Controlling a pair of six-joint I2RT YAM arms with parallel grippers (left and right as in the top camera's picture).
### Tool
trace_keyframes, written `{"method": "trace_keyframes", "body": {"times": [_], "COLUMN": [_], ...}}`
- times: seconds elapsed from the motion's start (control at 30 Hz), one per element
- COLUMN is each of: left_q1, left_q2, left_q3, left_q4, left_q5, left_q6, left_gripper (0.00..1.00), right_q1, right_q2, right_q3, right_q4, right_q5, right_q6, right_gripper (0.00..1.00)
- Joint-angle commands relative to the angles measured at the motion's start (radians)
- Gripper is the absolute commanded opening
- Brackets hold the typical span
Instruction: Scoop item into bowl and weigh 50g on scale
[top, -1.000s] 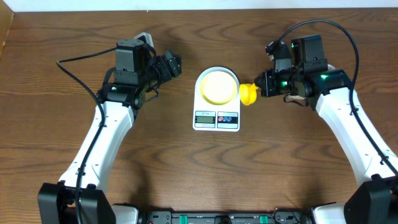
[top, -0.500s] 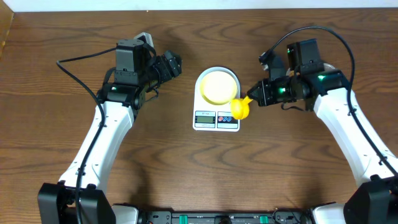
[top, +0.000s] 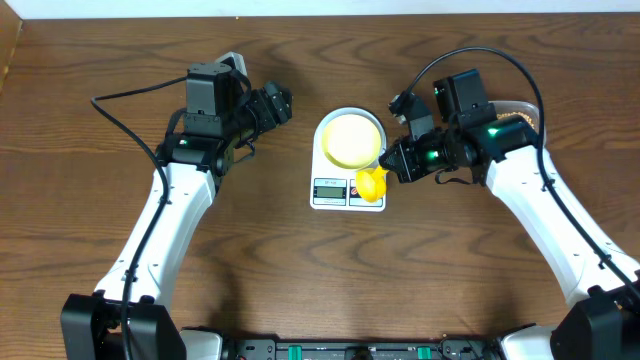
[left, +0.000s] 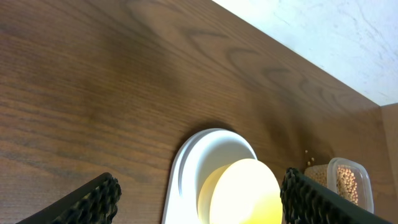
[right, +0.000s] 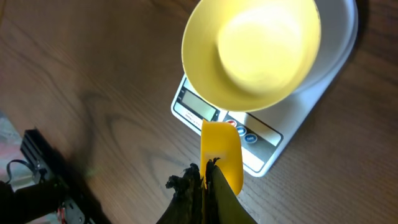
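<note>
Two tools hang over the brown bench (top: 300, 280); the right tool (top: 397, 163) is clamped shut on the handle of a bright yellow scoop (top: 372, 185), with the scoop's head jutting out ahead of it; that head lies over the front right corner of the scale (top: 333, 203), above the buttons, and whether it touches the scale I cannot tell; what the scoop carries I cannot tell either; the pale yellow bowl (top: 350, 140) sits on the scale's round platform, just beyond the scoop's tip in the right wrist view; the beans (left: 346, 180) lie in a clear container (left: 367, 186) behind the right tool, beside its arm, and a few loose ones rest on the bench near that container; the left tool (top: 272, 104) stands with its fingers spread wide, gripping nothing; it hangs well apart from the scale, and in its own wrist view the bowl and scale lie ahead of it, between its two dark fingers.
</note>
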Motion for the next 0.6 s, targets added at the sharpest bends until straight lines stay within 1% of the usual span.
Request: {"method": "trace_keyframes", "body": {"times": [0.0, 0.2, 0.37, 0.57], "left_q1": [-0.001, -0.001, -0.001, -0.001], "left_q2": [-0.014, -0.014, -0.014, -0.014], "left_q3": [0.007, 0.007, 0.007, 0.007], "left_q4": [-0.001, -0.001, -0.001, -0.001], "left_q5": [-0.010, -0.010, -0.010, -0.010], "left_q6": [0.025, 0.025, 0.025, 0.025], "left_gripper": [0.84, 0.84, 0.84, 0.85], "right_q1": [0.017, 0.025, 0.025, 0.025], "right_q2": [-0.011, -0.009, 0.003, 0.030], "right_q3": [0.011, 0.011, 0.011, 0.011], "right_q4": [0.026, 0.072, 0.074, 0.075], "right_q5": [0.017, 0.018, 0.062, 0.065], "right_q6": [-0.023, -0.023, -0.023, -0.023], "right_gripper": [0.01, 0.01, 0.01, 0.01]}}
